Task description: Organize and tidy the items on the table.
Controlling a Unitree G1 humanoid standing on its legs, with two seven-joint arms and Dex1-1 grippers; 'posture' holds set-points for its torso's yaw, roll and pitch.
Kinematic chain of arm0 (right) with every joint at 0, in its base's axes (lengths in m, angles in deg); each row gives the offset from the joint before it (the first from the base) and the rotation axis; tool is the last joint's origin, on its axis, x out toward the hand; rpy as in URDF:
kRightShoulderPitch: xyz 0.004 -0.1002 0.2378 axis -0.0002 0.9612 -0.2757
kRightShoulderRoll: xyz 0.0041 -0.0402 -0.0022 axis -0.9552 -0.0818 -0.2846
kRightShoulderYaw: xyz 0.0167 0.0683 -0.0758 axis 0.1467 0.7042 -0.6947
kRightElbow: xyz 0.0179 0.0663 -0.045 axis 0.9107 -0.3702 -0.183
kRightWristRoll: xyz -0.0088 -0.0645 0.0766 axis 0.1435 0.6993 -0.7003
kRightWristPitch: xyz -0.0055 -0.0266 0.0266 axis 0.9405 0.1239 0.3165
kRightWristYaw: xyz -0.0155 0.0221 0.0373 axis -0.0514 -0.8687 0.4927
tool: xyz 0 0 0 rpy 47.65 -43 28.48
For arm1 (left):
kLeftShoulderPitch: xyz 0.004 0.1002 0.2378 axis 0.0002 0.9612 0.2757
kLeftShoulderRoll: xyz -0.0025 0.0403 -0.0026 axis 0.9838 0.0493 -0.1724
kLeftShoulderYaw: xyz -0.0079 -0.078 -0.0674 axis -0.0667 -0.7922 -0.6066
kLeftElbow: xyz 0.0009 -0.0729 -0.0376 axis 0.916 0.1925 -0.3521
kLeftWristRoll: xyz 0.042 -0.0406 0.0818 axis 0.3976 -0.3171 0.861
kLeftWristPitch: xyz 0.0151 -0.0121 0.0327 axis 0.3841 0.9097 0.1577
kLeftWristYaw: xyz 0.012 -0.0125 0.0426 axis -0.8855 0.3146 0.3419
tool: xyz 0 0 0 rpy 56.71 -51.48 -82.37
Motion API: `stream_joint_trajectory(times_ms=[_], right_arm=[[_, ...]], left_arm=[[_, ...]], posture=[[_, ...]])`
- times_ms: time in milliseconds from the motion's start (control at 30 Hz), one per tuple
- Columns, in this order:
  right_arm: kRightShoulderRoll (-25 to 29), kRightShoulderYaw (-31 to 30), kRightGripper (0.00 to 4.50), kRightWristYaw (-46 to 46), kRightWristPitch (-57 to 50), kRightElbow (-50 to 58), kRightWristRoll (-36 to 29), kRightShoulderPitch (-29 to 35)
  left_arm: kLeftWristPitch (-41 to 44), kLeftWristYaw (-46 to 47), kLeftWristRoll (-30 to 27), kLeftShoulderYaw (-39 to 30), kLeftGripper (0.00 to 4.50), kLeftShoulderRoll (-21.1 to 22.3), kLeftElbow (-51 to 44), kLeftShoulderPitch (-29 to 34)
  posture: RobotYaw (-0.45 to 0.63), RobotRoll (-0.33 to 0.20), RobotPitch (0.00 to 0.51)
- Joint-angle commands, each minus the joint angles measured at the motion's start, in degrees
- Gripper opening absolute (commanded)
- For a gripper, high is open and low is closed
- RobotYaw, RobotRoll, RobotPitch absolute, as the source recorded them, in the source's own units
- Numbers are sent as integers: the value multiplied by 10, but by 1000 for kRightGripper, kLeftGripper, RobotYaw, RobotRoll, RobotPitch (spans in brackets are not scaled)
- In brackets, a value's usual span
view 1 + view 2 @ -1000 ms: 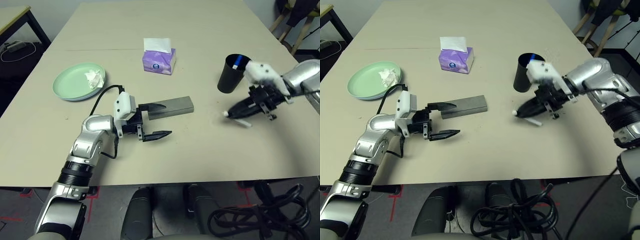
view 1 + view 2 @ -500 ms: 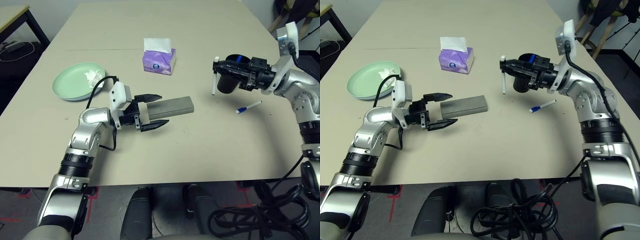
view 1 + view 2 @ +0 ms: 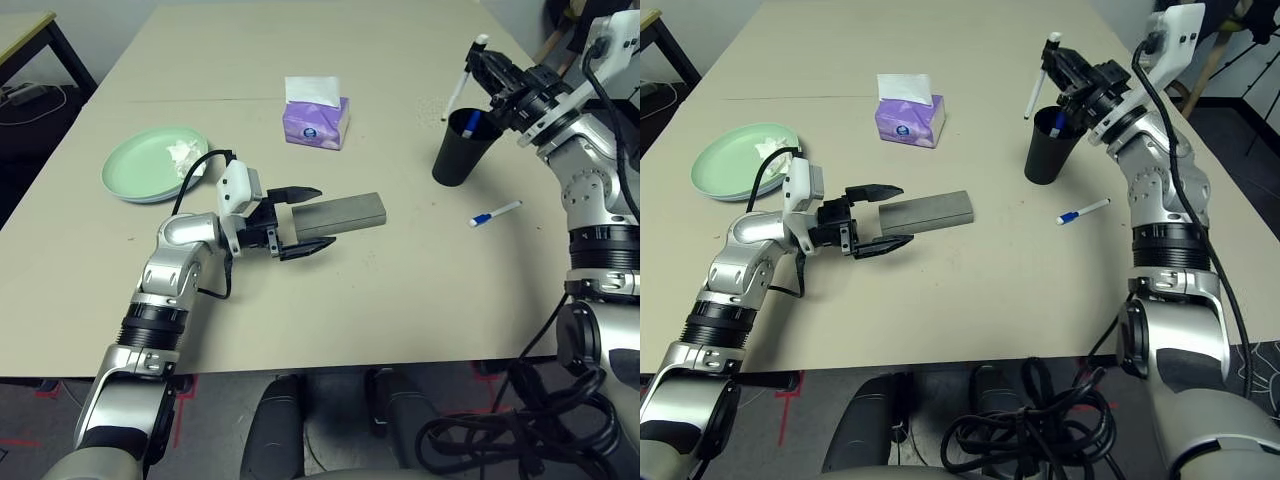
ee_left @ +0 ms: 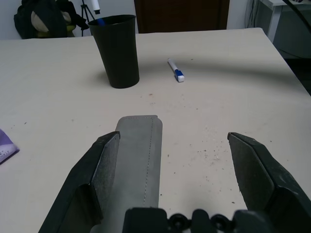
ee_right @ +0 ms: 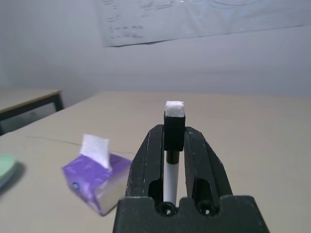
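- The desk (image 3: 400, 300) has a plain beige top; places below are read as a clock face on the head view, twelve o'clock at the far edge.
- The left end effector (image 3: 305, 221) lies level near the centre, pointing toward three o'clock, its fingers spread wide.
- The grey glasses case (image 3: 340, 214) lies at the centre with its near end between those spread fingers; in the left wrist view one finger (image 4: 104, 162) runs along the case's side, the other stands apart from it.
- The right end effector (image 3: 1072, 72) is raised at about two o'clock, above the black cup (image 3: 462, 148), and is clamped on a marker (image 3: 1037, 78).
- That marker hangs tilted, its lower end above and just beside the cup's rim, on the side toward the desk's centre; the right wrist view shows it pinched between the two fingers with its white tip standing past them.
- A blue-tipped thing stands inside the cup.
- A second marker (image 3: 496, 213), white with a blue cap, lies flat at about three o'clock, near the cup and apart from it.
- The mint green plate (image 3: 155, 164) sits at about ten o'clock, with a crumpled tissue (image 3: 186, 155) on it toward its right rim.
- The purple tissue box (image 3: 316, 120) stands at about twelve o'clock, a white sheet sticking out of its top.
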Motion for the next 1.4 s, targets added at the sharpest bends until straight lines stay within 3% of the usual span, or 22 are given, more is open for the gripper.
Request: stream_joint_trajectory(times_ms=[33, 433, 800, 867, 933, 1067, 1233, 1400], right_arm=[[-2, 13, 421, -41, -3, -1, 12, -8], [6, -9, 421, -76, -70, 25, 47, 8], [6, -7, 4480, -71, -91, 45, 51, 9], [7, -7, 4480, -63, -89, 46, 49, 9], [6, -7, 4480, -25, -77, 46, 34, 9], [29, -40, 4480, 175, -65, 63, -9, 39], [112, -139, 4480, 420, 0, 1, 41, 47], [150, -203, 4480, 543, 116, -137, 119, -18]], left_arm=[[-6, -6, 0, 2, 4500, 1, 9, -5], [-8, -7, 0, 2, 4500, 2, 10, -8], [-7, -4, 0, 1, 4500, 2, 8, -6], [-7, -3, 0, 1, 4500, 1, 7, -5], [-7, -2, 0, 1, 4500, 0, 6, -4], [-7, 1, 0, 2, 4500, -4, 4, -2], [-2, 10, -1, 3, 4500, -8, -9, 9], [-3, 45, 4, 0, 4500, -18, -26, 17]], posture=[[41, 0, 110], [36, 0, 110], [37, 0, 115], [37, 0, 117], [37, 0, 121], [36, 0, 132], [54, 0, 161], [73, 0, 187]])
